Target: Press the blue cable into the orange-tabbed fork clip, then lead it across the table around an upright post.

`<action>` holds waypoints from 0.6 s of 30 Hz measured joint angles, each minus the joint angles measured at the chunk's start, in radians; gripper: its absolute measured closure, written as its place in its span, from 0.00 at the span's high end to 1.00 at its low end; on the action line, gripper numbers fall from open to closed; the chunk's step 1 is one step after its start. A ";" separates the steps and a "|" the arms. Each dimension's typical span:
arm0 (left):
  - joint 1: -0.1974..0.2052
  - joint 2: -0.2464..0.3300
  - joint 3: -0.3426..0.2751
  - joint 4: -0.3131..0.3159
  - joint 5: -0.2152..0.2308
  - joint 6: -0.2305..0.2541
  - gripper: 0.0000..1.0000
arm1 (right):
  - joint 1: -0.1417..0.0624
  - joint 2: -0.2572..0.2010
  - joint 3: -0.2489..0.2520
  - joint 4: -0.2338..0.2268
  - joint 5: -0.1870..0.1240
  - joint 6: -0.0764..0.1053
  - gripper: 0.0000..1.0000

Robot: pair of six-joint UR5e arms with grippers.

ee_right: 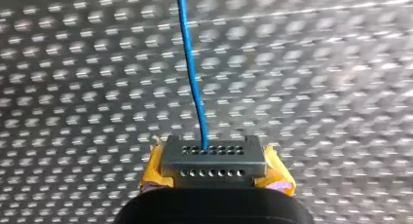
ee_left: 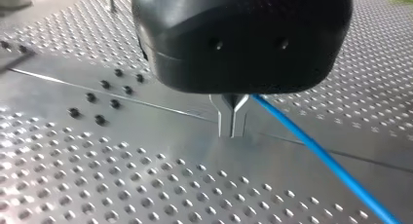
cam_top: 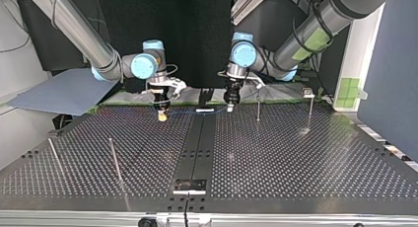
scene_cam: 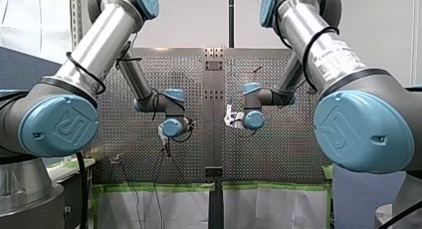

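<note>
left claw (ee_left: 233,118) and right claw (ee_right: 213,158) each pinch the blue cable (ee_left: 316,153).

Front view: bright, even room light; glare streaks along my left arm (scene_cam: 97,47) and my right arm (scene_cam: 318,45). Top view: dim, dark backdrop (cam_top: 197,39), overhead sheen on the perforated table (cam_top: 296,158). Right wrist view: table holes blur-smeared; blue cable (ee_right: 191,78) clear.

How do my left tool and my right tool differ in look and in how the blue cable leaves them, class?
My left tool has bare, narrow metal fingers; my right tool has yellow pads flanking a perforated metal plate. The blue cable leaves my left tool off to one side, but runs straight ahead from my right tool. Shared: both are shut on the cable, low over the perforated table.
</note>
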 joint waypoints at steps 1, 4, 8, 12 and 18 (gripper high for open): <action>-0.002 0.005 0.000 0.000 0.000 -0.004 0.00 | 0.000 -0.009 0.000 0.002 0.000 0.000 0.00; -0.008 0.020 0.000 0.000 0.000 -0.018 0.00 | 0.000 -0.038 0.000 0.006 0.000 0.000 0.00; -0.011 0.028 0.001 0.000 0.001 -0.029 0.00 | 0.003 -0.076 -0.005 0.025 -0.001 -0.002 0.00; -0.016 0.047 0.005 -0.001 0.016 -0.052 0.00 | 0.007 -0.118 -0.008 0.042 -0.001 -0.005 0.00; -0.032 0.063 0.056 -0.048 0.021 -0.070 0.00 | 0.014 -0.178 -0.017 0.065 -0.001 -0.010 0.00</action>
